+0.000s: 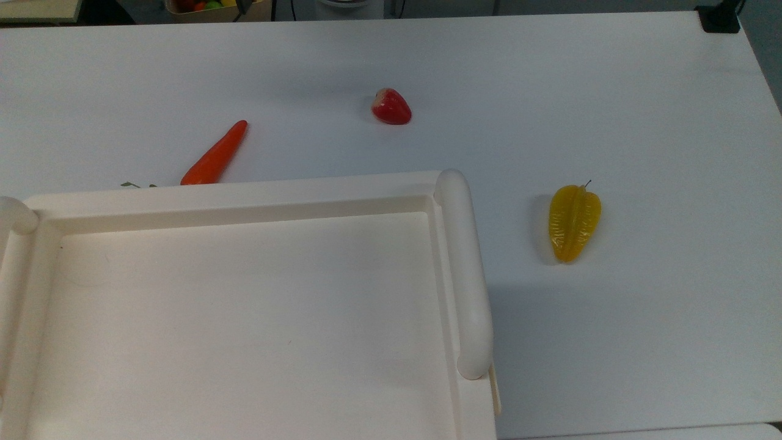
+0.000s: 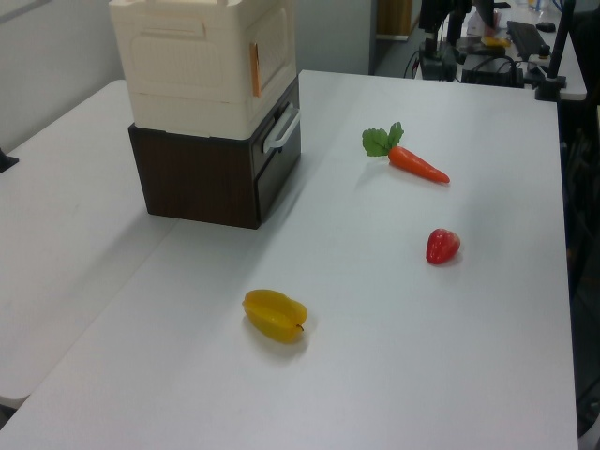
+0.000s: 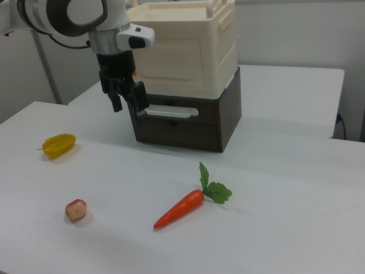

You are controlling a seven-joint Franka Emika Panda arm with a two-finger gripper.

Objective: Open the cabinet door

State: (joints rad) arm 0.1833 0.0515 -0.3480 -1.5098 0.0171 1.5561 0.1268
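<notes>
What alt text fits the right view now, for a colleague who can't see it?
The robot's gripper hangs, fingers open, at left, well out in front of a cream cabinet stacked on a dark drawer unit. On the white table lie a carrot, strawberry and yellow starfruit.

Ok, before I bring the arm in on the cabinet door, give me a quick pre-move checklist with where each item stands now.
1. Gripper near the cabinet: not ok, it hangs well out in front of it, on the right view's left.
2. Fingers open for a grasp: ok, a gap shows.
3. Cabinet door shut: ok, apparently flush with the front.
4. Gripper on the door: not ok, no contact.
5. Door's swing path free: ok; carrot, strawberry and starfruit lie away.
6. Grip point on the door: cannot tell.
</notes>
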